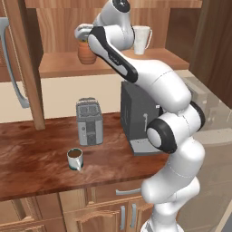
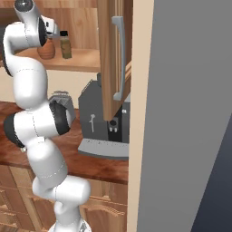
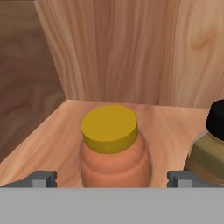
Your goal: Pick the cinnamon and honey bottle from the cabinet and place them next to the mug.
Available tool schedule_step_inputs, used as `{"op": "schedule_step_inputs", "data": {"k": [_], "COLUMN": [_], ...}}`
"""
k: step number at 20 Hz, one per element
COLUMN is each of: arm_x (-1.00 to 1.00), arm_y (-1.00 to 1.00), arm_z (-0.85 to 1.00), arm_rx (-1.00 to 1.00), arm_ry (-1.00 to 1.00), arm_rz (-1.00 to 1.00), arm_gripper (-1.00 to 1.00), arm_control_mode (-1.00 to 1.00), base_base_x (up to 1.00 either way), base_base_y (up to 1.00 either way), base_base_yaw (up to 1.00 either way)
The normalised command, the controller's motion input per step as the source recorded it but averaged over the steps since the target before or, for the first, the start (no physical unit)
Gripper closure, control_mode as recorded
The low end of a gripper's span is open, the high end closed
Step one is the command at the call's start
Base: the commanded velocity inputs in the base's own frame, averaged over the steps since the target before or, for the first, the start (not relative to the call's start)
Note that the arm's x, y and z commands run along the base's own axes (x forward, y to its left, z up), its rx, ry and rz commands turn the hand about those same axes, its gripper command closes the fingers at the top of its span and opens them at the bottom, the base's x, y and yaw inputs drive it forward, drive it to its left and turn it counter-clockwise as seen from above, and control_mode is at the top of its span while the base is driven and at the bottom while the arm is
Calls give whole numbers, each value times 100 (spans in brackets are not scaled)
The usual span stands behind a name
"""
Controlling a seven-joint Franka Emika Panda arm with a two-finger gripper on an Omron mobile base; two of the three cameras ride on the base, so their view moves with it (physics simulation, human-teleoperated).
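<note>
Honey bottle [image 3: 114, 151], a squat orange-brown jar with a yellow lid, stood on the plank shelf of the cabinet [image 1: 59, 63] near the shelf's left end, as the gripper [image 3: 113, 178] reached in with its jaws spread wide, one fingertip [image 3: 41, 178] on each side of the jar and neither shown touching it, so nothing was gripped. Seen from the hand, the jar sat centred between the two tips, close to the corner where the side wall met the wood-grain back panel. Just beside it, toward the shelf's middle, stood the cinnamon [image 2: 66, 44], a slim brownish-olive bottle with a small black cap, upright and apart from the jar. In the left base view the white arm [image 1: 158, 86] rose from the lower right and bent across to the shelf, its wrist covering the top of the jar. A tall white cup [image 1: 141, 40] stood farther along the same shelf, toward its right end. Below, on the dark wooden counter [image 1: 36, 158], the mug [image 1: 74, 158], white with a dark inside, sat near the front edge, in front of a silver toaster [image 1: 89, 121]. A grey coffee machine [image 1: 136, 118] stood to the toaster's right, partly behind the arm. The open cabinet door [image 2: 113, 54] with its grey handle hung in front of that machine in the right base view.
</note>
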Motion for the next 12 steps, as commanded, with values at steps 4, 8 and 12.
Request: {"op": "schedule_step_inputs", "data": {"k": [4, 8, 12], "arm_x": [0, 0, 0], "arm_y": [0, 0, 0], "arm_z": [-9, -14, -4], "arm_rx": [0, 0, 0], "arm_ry": [6, 2, 0], "arm_rz": [0, 0, 0], "arm_gripper": [-100, -100, -100], "arm_control_mode": [-100, -100, -100], "base_base_x": [0, 0, 0], "base_base_y": [0, 0, 0], "base_base_yaw": [0, 0, 0]}}
